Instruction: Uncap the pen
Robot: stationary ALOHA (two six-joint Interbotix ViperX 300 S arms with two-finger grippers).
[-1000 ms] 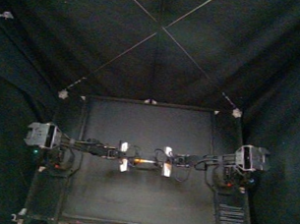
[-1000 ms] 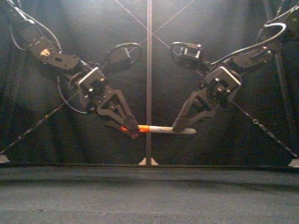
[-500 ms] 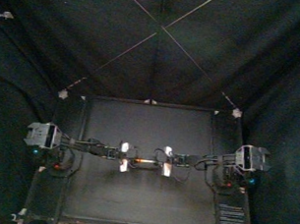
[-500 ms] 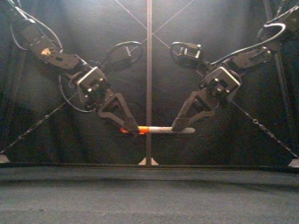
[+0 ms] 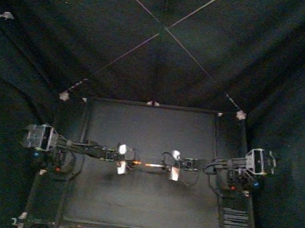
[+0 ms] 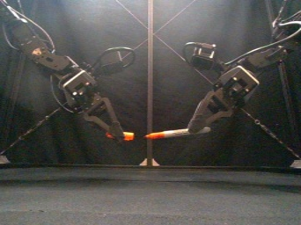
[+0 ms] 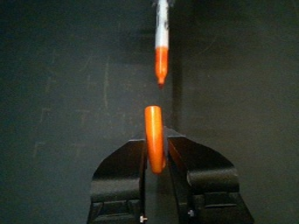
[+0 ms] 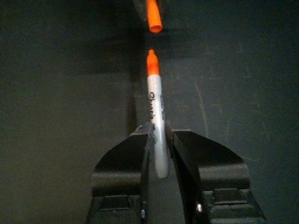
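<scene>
Over the black table (image 6: pixel 150 198), inside black curtains (image 5: pixel 158 46), the left gripper (image 6: pixel 116 134) clenches its jaws on the orange cap (image 6: pixel 126 136). The right gripper (image 6: pixel 202 130) clenches the pen (image 6: pixel 174 134), just apart from the cap.

- The grey-barrelled marker pen (image 6: pixel 179 134) is uncapped, its orange tip bare. It lies almost level in the air above the surface, tip toward the cap, with dark print along the barrel and its rear end clamped in the right gripper (image 6: pixel 202 131).
- The orange pen cap (image 6: pixel 123 136) is off, in line with the tip across a small gap, pinched in the left gripper (image 6: pixel 114 134).
</scene>
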